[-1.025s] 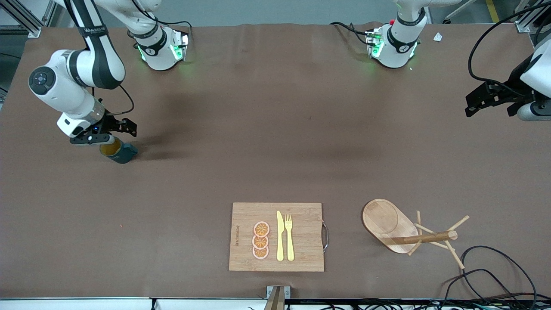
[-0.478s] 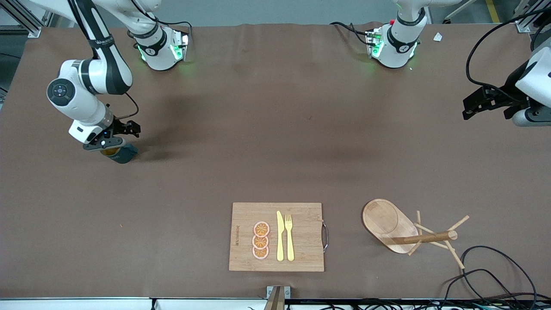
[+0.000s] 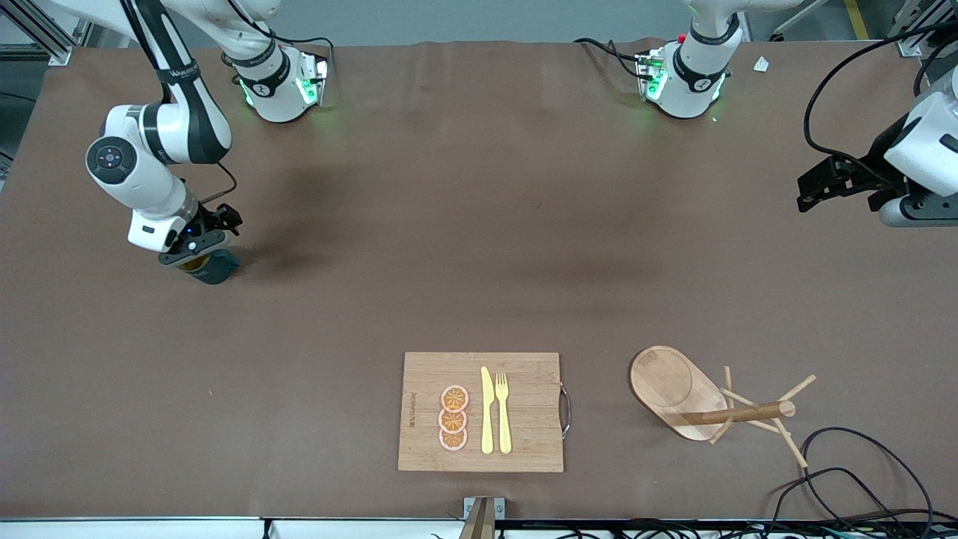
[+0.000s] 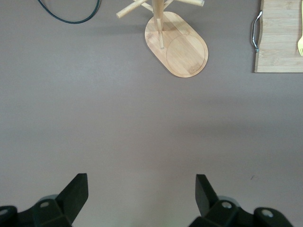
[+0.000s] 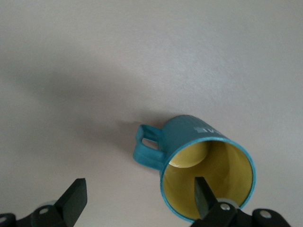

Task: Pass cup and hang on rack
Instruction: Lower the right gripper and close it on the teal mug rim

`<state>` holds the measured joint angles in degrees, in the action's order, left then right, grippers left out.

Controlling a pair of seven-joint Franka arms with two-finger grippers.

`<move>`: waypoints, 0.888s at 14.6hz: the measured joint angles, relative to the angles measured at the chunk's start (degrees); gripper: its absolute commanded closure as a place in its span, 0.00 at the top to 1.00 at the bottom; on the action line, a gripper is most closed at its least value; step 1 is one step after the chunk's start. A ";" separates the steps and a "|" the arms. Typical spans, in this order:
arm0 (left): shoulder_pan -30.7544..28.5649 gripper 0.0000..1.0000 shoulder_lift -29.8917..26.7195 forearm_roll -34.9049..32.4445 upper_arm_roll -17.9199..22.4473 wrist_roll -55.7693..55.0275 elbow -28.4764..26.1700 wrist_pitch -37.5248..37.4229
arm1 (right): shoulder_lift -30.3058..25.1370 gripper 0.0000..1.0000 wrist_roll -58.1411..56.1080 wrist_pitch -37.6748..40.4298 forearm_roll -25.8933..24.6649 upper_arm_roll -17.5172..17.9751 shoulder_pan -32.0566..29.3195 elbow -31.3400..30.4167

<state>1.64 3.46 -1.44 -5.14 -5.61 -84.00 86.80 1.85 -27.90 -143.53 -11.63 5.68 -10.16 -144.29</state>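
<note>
A robotics lab or test cell, not a home. A wide bench [image 3: 479,247] covered in a plain brown mat fills the front view. Two white robot arms are bolted along its top edge, their bases [image 3: 281,86] glowing with green status lights. Silver aluminium frame rails [image 3: 34,34] stand at the corners, and loose black cables [image 3: 846,464] trail over the bench edge near the front camera. The few household props, a bamboo cutting board [image 3: 524,412] with a toy knife, fork and fruit slices and a wooden mug rack [image 3: 673,385], are laid out neatly like test items.
</note>
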 measured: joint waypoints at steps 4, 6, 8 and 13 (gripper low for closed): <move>-0.42 1.00 -0.05 0.00 0.18 -0.01 0.20 0.00 | 0.00 1.00 -14.46 -0.02 -0.03 -0.03 -0.66 0.02; -0.89 1.00 -0.17 0.00 0.43 -0.02 0.35 0.00 | -0.02 1.00 -21.29 -0.10 -0.04 -0.04 -1.04 0.03; -1.94 1.00 -0.51 0.00 0.65 -0.02 0.66 0.00 | -0.04 1.00 -28.87 -1.19 -0.06 -0.05 -1.29 0.07; -2.71 1.00 -0.79 0.00 1.03 0.02 0.75 -0.02 | -0.04 1.00 -38.14 -4.22 -0.06 -0.14 -3.63 0.07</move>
<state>-1.07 2.67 -1.44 -4.11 -5.59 -83.25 86.78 1.81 -66.03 -147.74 -11.69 5.53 -13.79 -144.22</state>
